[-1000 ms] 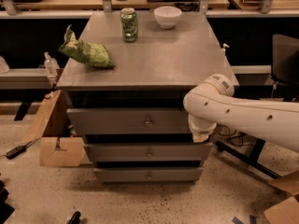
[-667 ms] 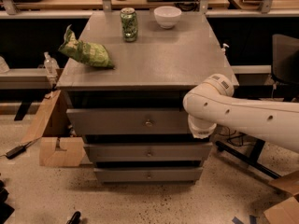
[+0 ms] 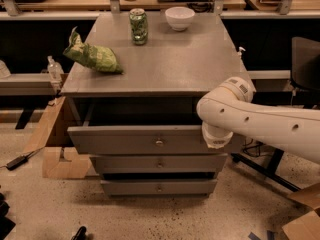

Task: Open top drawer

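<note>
Top drawer [image 3: 125, 140]: sits just under the cabinet top [image 3: 165, 74], long axis running left-right, flat front facing near, knob [image 3: 159, 142] at centre. The front stands out nearer than the two lower drawers [image 3: 159, 163], with a dark gap between it and the top's edge. The right end of the front is hidden by the arm.

Room: bare floor [image 3: 150, 216] near the front; cardboard box [image 3: 57, 151] just left of the cabinet.

Gripper [image 3: 217, 138]: at the right end of the drawer front, the arm [image 3: 270, 124] reaching in from the right. Open or closed: cannot tell; contact with the drawer not visible.

On top, far side: can [image 3: 138, 26], bowl [image 3: 179, 17]; bag [image 3: 92, 57] at left.
</note>
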Robot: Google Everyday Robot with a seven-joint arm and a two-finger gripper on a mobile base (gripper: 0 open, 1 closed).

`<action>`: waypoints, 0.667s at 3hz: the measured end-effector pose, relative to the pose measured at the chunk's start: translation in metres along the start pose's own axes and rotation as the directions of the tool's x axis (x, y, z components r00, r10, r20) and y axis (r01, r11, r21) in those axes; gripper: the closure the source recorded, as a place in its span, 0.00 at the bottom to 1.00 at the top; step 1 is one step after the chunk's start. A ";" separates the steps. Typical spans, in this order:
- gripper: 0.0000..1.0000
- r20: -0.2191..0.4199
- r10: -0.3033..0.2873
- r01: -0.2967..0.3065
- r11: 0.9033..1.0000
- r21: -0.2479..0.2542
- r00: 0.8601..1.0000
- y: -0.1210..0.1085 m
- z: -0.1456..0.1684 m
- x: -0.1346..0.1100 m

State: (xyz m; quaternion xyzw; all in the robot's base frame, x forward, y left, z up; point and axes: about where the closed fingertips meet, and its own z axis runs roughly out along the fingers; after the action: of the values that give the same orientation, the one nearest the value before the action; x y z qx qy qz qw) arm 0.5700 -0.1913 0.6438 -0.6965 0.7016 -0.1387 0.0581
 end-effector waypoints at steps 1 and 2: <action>1.00 0.000 0.000 0.000 1.000 0.000 1.000 -0.001 -0.004 0.000; 1.00 0.000 0.000 0.000 1.000 0.000 1.000 -0.001 -0.005 0.001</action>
State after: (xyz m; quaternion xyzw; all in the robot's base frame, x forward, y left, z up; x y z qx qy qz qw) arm 0.5700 -0.1913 0.6491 -0.6965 0.7016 -0.1387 0.0581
